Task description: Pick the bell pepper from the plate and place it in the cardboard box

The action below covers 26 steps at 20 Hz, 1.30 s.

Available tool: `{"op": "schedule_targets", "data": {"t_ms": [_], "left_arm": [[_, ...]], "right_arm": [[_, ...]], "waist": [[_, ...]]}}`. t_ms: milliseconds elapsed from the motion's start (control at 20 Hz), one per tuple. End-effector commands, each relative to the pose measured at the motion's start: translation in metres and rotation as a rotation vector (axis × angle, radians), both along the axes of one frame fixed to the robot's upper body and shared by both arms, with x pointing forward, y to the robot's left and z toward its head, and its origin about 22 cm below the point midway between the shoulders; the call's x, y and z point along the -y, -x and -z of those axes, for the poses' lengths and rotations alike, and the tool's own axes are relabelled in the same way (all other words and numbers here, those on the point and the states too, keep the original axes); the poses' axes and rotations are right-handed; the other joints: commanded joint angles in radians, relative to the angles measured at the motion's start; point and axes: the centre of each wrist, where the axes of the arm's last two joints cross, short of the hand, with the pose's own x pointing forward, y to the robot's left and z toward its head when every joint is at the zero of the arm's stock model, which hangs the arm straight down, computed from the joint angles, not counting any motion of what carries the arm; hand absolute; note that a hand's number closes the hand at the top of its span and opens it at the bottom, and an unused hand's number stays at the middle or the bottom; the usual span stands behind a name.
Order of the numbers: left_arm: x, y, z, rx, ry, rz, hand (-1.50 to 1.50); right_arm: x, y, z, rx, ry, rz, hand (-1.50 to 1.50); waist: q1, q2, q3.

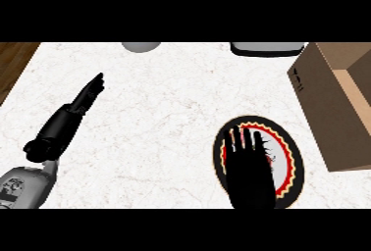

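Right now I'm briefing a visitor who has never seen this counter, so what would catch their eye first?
The black right hand, fingers straight, spread over the red-and-yellow-rimmed plate at lower right, hiding what lies on it. Next, the open cardboard box at the right edge. The left hand points up-counter at left.

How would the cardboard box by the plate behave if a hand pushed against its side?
Nothing shows inside the open cardboard box, so it is probably light and might slide on the smooth counter rather than tip. Its broad footprint suggests it stays upright. The thin walls would likely flex a little.
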Motion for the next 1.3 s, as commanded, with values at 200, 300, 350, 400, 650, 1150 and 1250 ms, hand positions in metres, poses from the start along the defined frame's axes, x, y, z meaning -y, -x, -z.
{"op": "schedule_targets", "data": {"t_ms": [200,300,350,400,650,1150,1250], "left_arm": [[0.012,-0.003,-0.004,-0.005,0.006,-0.008,0.0],[-0.001,-0.009,-0.005,0.007,-0.013,-0.001,0.0],[0.0,0.001,0.001,-0.017,0.023,-0.003,0.0],[0.002,0.003,0.012,0.005,0.004,-0.01,0.0],[-0.004,-0.003,-0.001,0.02,-0.003,-0.018,0.0],[0.002,0.011,0.008,0.005,-0.01,-0.015,0.0],[-0.003,-0.011,-0.003,-0.006,0.01,0.001,0.0]], "right_arm": [[0.002,-0.016,0.015,-0.025,0.118,0.139,-1.5],[0.0,-0.023,0.018,-0.015,0.149,0.151,-1.5],[0.012,-0.017,0.036,-0.025,0.138,0.158,-1.5],[0.005,-0.02,0.027,-0.021,0.138,0.145,-1.5],[0.038,-0.036,0.032,-0.029,0.1,0.121,-1.5],[0.032,-0.031,0.063,-0.055,0.138,0.212,-1.5],[0.02,-0.027,0.053,-0.045,0.144,0.194,-1.5]], "waist": [[-0.006,0.001,0.001],[-0.005,0.001,0.001],[-0.003,0.001,0.001],[-0.003,0.001,0.001],[-0.004,0.001,0.001],[-0.003,0.001,0.001],[-0.006,0.001,0.001]]}}
